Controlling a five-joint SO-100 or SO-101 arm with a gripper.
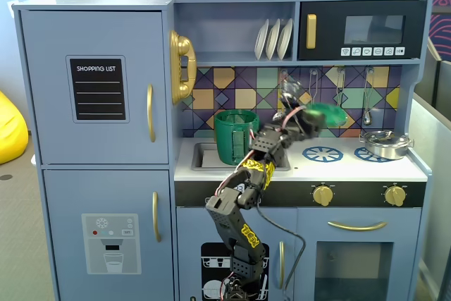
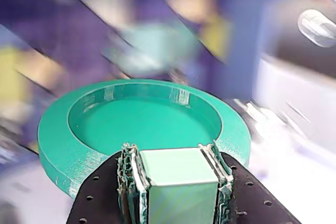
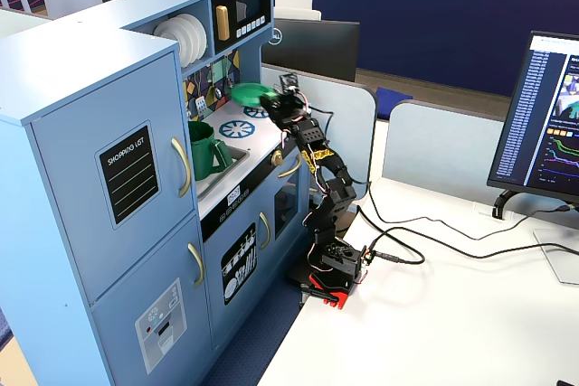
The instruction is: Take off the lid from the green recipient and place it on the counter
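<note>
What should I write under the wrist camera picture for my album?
The gripper is shut on the green lid, carried in the air.

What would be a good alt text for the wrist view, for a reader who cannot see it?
The end effector is shut on the raised tab of the lid, a round green disc with its hollow side facing the camera, held in the air. The background is blurred and cannot be made out.
</note>
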